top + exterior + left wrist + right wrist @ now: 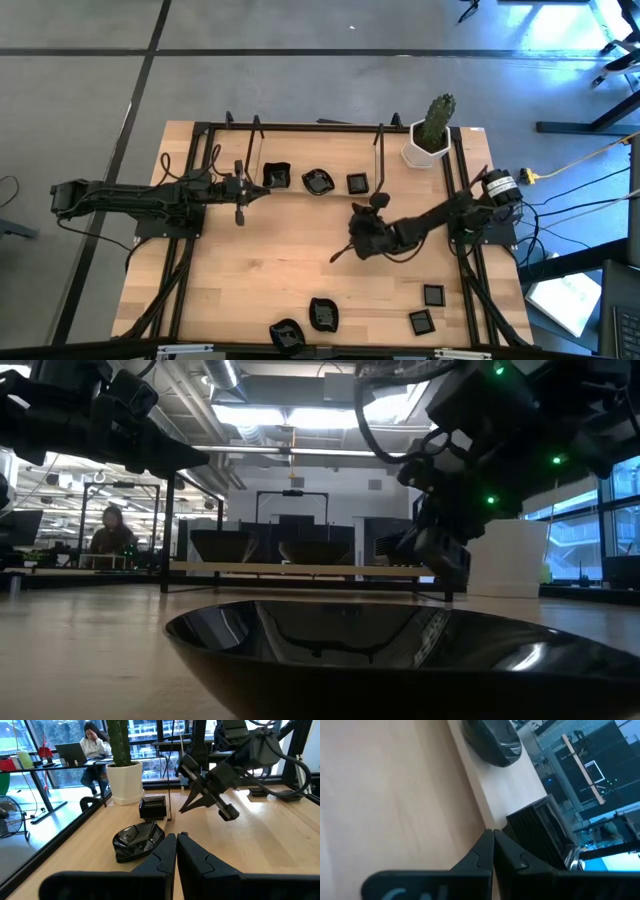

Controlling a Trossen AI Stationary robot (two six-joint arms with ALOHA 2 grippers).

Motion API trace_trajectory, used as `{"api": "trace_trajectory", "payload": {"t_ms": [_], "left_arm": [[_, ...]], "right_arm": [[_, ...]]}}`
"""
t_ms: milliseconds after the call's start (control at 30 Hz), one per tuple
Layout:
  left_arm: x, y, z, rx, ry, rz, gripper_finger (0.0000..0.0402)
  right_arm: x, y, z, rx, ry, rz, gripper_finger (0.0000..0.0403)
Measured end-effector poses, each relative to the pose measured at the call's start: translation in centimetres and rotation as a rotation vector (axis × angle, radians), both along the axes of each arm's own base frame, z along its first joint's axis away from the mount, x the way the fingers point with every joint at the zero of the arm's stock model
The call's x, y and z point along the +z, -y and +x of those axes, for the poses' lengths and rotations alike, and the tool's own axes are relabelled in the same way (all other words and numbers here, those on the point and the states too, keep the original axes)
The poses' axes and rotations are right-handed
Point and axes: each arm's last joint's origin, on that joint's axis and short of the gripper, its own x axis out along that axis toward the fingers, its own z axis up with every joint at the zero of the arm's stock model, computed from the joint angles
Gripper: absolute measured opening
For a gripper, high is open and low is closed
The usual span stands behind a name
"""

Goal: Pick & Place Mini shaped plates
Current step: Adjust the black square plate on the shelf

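Both hands, left hand (239, 214) and right hand (356, 208), are closed and empty above the pale wooden bench (270, 260); the small glossy black plates (318, 182) look light, rigid, slippery, best pinched across a raised rim.

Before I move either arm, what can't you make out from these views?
- Low view: the near black dish fills the foreground and hides the table behind it.
- High view: the bottom dish is partly cut by the frame bar.
- Right wrist view: the right gripper shows only its closed fingertips; the stacked plates are partly hidden behind them.
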Motion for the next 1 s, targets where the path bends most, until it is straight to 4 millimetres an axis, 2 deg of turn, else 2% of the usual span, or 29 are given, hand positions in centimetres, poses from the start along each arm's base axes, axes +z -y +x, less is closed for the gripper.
{"api": "trace_trajectory", "payload": {"t_ms": [200,567,1000], "left_arm": [[0.0,0.0,0.0,0.000,0.000,0.000,0.0006],[0.0,0.0,0.0,0.000,-0.001,0.000,0.0010],[0.0,0.0,0.0,0.000,-0.001,0.000,0.0011]], "right_arm": [[0.4,0.4,0.5,-0.012,0.049,-0.002,0.0005],[0.5,2.3,1.0,-0.077,0.068,0.004,0.0005],[0.5,3.3,1.3,-0.083,0.076,0.037,0.0005]]}}
